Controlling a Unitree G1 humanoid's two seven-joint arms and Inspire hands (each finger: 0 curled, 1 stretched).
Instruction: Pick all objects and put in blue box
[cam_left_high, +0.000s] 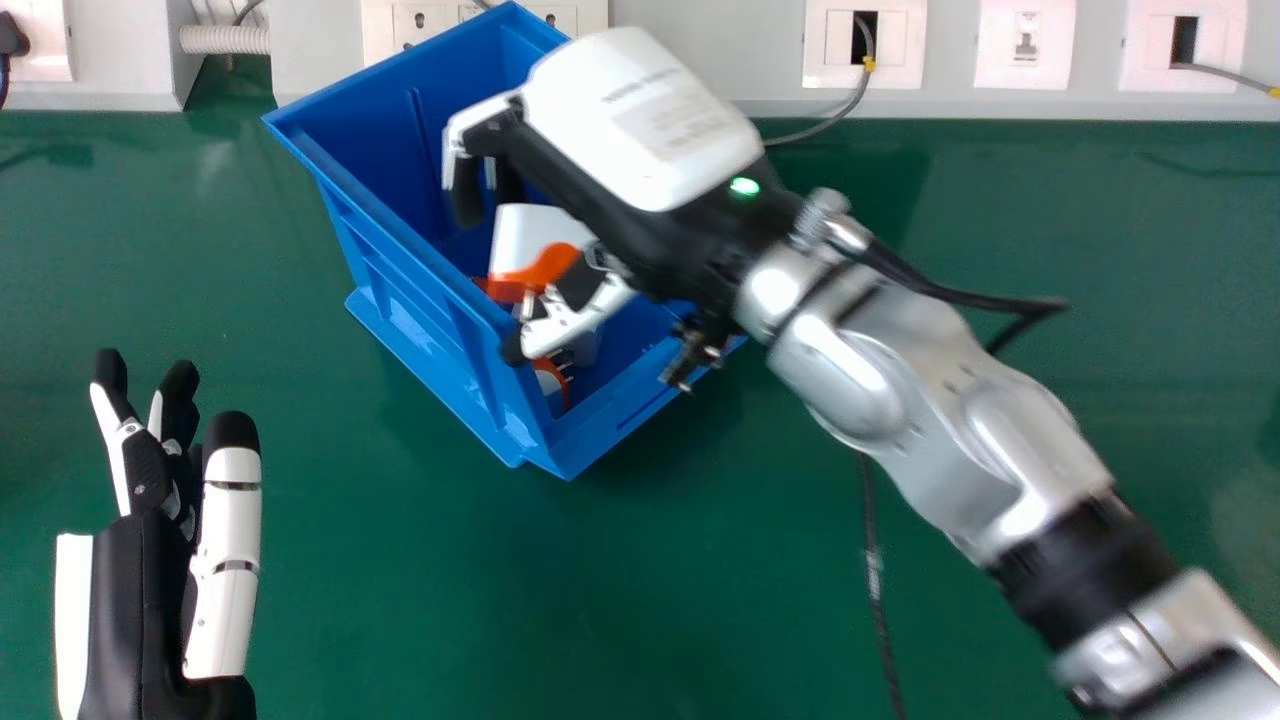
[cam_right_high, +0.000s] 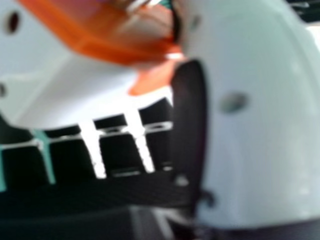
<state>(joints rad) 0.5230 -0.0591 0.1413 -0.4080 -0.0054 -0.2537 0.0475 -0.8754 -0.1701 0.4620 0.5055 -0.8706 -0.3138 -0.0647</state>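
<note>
We see the white-and-orange plug (cam_left_high: 525, 232) inside the blue box (cam_left_high: 420, 345), under the right hand (cam_left_high: 620, 210). Its white part points away from the robot, its orange part nearer; partly covered, its long axis we cannot make out. We cannot tell whether that hand grips it. The left hand (cam_left_high: 140, 600) lies open at the head view's lower left.

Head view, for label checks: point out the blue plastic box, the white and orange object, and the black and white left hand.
Blue plastic box (cam_left_high: 425, 332): head view, outer wall.
White and orange object (cam_left_high: 525, 232): head view, white part.
Left hand (cam_left_high: 145, 600): head view, black part below fingers.
</note>
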